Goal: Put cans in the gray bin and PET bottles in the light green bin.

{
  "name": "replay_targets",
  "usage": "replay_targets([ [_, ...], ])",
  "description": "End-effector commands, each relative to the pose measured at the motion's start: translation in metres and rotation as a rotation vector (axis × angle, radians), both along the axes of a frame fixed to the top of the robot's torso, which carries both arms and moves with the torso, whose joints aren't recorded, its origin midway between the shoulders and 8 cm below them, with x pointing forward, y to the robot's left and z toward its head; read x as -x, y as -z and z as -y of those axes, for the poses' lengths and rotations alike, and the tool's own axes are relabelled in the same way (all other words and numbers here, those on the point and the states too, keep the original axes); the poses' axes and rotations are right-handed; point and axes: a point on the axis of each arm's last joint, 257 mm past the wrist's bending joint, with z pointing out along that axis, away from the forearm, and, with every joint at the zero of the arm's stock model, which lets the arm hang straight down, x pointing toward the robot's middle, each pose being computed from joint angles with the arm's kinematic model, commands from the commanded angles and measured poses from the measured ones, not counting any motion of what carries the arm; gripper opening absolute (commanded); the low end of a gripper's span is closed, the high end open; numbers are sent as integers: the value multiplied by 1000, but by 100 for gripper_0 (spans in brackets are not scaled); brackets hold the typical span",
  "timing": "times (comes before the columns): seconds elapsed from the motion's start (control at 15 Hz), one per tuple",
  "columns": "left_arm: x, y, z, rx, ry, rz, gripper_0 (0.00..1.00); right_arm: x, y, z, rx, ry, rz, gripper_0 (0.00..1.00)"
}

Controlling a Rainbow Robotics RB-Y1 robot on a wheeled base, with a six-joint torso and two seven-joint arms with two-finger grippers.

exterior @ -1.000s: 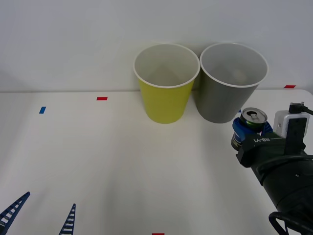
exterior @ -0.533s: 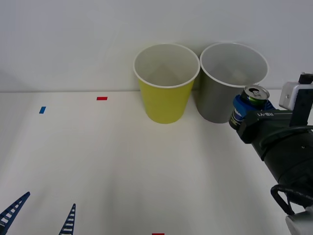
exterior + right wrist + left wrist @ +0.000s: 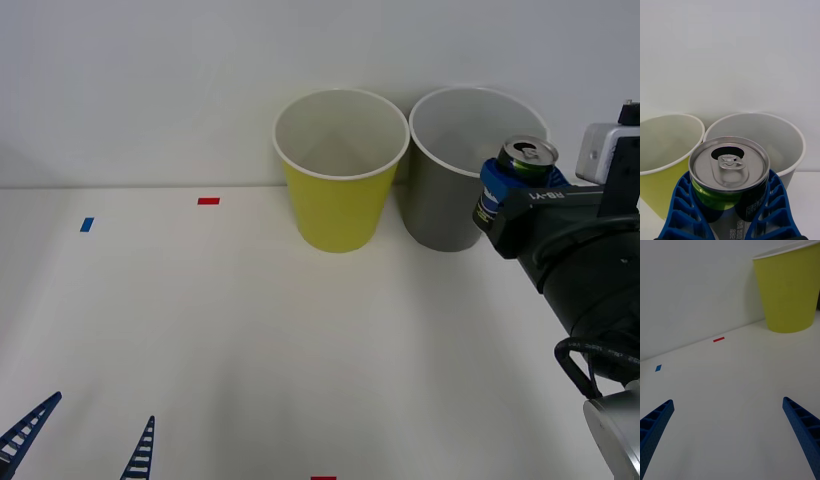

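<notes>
Up it goes: since a second ago the right tool (image 3: 517, 185) has climbed from a little lower beside the gray bin (image 3: 440, 215) to rim level, carrying the can (image 3: 524, 165) with it. The can now sits upright in the blue ribbed fingers (image 3: 681, 210), pinched from both sides, pull-tab top showing, just in front of the gray bin's near edge and not yet over its mouth. From the wrist, the open bin (image 3: 790, 138) waits right behind the can (image 3: 730, 168), with the light green bin (image 3: 662, 150) next door. Both bins stand touching or nearly so at the back of the worktop (image 3: 250, 330); the green one (image 3: 338, 205) looks bare inside from here.

Over on the other side, the left tool (image 3: 730, 435) hangs low near the worktop's front, its fingers spread wide and gripping nothing.

So, progress: the can is picked and raised, but nothing is binned yet. I'd say what's left is a short carry forward over the gray rim and a release. No PET bottle is anywhere on the worktop.
</notes>
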Motion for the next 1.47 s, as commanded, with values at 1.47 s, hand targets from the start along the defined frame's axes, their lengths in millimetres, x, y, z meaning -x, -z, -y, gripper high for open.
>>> replay_targets([
  [1.47,0,0,0,0,0,0,100,-90,-125,-8,-54,-6,124,0],
])
